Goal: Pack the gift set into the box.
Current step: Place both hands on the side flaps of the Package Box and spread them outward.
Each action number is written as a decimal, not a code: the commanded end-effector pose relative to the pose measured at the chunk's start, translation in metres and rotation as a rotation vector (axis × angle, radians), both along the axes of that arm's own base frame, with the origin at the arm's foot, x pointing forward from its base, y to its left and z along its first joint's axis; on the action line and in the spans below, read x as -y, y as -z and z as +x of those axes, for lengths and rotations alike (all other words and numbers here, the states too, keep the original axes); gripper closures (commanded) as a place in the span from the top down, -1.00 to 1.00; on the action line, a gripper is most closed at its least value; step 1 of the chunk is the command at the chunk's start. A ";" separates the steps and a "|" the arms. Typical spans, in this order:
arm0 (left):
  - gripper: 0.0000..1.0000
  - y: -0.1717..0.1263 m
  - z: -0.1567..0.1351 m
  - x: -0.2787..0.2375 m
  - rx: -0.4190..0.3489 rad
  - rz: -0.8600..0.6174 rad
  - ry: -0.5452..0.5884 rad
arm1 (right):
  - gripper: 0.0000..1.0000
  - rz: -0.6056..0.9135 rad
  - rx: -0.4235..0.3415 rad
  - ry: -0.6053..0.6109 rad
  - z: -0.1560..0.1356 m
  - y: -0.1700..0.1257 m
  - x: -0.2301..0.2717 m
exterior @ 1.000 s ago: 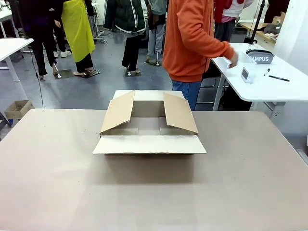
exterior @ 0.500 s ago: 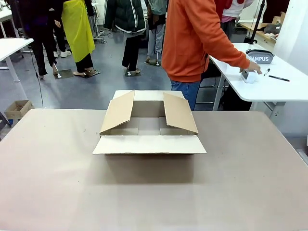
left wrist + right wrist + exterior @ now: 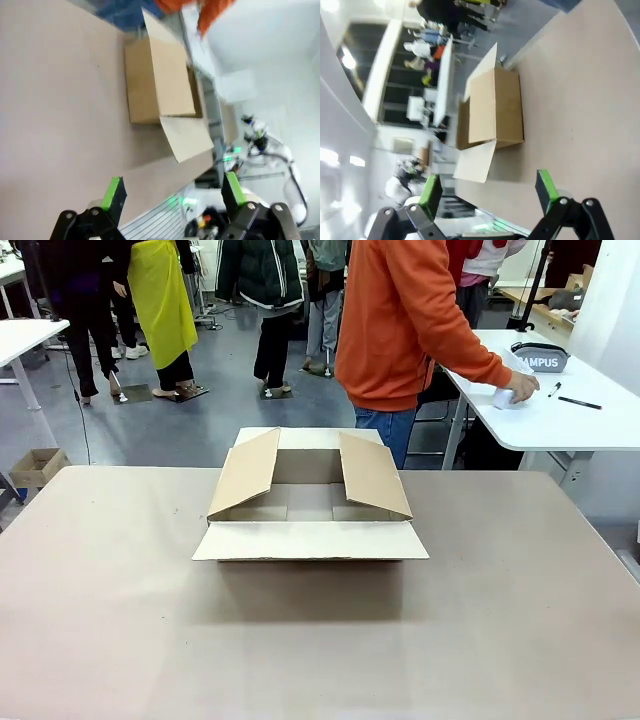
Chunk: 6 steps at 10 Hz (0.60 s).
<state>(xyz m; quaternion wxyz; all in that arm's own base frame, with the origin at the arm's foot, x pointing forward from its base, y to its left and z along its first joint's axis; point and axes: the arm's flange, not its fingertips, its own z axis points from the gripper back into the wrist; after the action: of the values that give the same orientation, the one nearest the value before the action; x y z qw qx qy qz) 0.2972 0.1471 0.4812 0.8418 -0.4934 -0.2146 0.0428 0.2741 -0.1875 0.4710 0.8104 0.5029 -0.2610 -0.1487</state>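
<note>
I have the left pincer (image 3: pixel 172 189) and the right pincer (image 3: pixel 488 189) hanging over the worktop (image 3: pixel 120 620), jaws spread wide, nothing between them. The box (image 3: pixel 310 502) sits mid-worktop, flaps open. At two o'clock from it, on the white side worktop (image 3: pixel 570 425), the person's hand (image 3: pixel 520 388) now covers the white item (image 3: pixel 503 398); half a second ago it only touched it. The pouch (image 3: pixel 540 356) lies just beyond.

Open top of box (image 3: pixel 310 502) between two slanted side flaps (image 3: pixel 245 472), front flap (image 3: pixel 310 540) spread flat, open table (image 3: pixel 110 620) all round.
</note>
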 end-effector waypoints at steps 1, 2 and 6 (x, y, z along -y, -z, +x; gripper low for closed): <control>1.00 -0.045 0.047 0.067 -0.029 0.148 0.186 | 1.00 -0.198 0.066 -0.133 0.021 -0.031 -0.103; 1.00 -0.055 0.062 0.109 -0.047 0.206 0.255 | 1.00 -0.262 0.080 -0.211 0.027 -0.037 -0.148; 1.00 -0.023 0.095 0.239 -0.162 0.389 0.504 | 1.00 -0.525 0.200 -0.417 0.007 0.017 -0.341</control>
<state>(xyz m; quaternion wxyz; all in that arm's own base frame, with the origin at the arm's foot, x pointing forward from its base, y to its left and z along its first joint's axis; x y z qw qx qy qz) 0.3801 -0.1115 0.5075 0.9008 -0.3918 -0.0309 -0.1847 0.3174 0.1363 0.5158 0.9013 0.3451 -0.2173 0.1460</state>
